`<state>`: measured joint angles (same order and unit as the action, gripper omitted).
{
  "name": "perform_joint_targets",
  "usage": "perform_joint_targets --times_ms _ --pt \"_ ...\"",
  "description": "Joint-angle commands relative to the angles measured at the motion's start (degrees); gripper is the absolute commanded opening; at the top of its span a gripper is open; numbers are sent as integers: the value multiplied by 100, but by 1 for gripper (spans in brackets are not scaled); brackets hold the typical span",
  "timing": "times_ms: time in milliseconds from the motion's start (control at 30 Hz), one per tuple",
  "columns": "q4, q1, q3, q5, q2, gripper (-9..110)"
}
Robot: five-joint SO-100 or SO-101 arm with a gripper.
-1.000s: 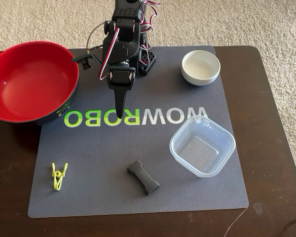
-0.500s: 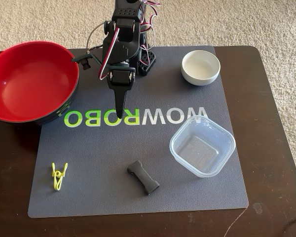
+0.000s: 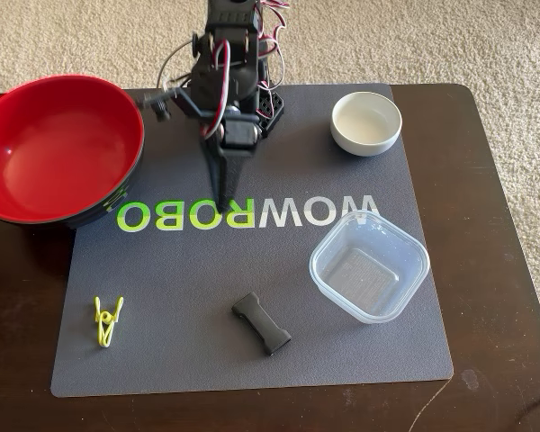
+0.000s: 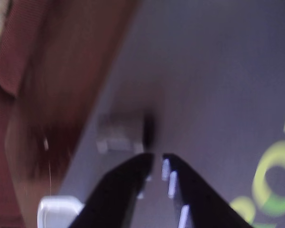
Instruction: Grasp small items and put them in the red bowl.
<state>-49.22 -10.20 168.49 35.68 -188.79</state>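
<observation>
In the fixed view the red bowl [image 3: 58, 148] sits at the table's left edge with nothing in it. Four small items lie apart on the grey mat [image 3: 162, 360]. They are a white round bowl [image 3: 366, 123] at the back right, a clear square container [image 3: 369, 266] at the right, a black buckle [image 3: 261, 324] at front centre and a yellow-green clip [image 3: 107, 320] at front left. My gripper [image 3: 225, 203] points down over the mat's green lettering, shut and holding nothing, well away from every item. The wrist view is blurred; my gripper [image 4: 156, 159] shows dark fingers nearly touching.
The dark wooden table [image 3: 504, 297] stands on beige carpet [image 3: 450, 40]. The arm's base [image 3: 256, 108] is at the mat's back centre, between the red bowl and the white bowl. In the wrist view a blurred white shape [image 4: 59, 211] shows at bottom left.
The arm has turned at the wrist and its tip has shifted slightly right over the lettering. The items and the red bowl have not moved.
</observation>
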Motion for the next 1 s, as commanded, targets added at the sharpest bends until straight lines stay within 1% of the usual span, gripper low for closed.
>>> perform_joint_targets --times_ms 0,67,100,167,267,300,433,500,600,733,833,967 --pt "-932 -413 -1494 1591 26 13" --pt "-1564 -193 -2549 1925 369 14" --pt "-2048 53 -3305 1995 826 15" --pt "-2936 694 -4931 1925 1916 16" --pt "-4605 1898 -7339 1670 4122 19" --pt "-4939 2312 -7884 1503 4781 19" --pt "-4913 3111 -7726 1942 5915 22" --pt "-4737 3305 -7831 1793 6803 24" --pt "-4359 3059 -8464 1195 8385 23" --pt "-3929 2804 -9229 817 10204 22" --pt "-3964 2839 -10011 519 11118 21" --pt "-3964 2865 -10072 483 11646 22"
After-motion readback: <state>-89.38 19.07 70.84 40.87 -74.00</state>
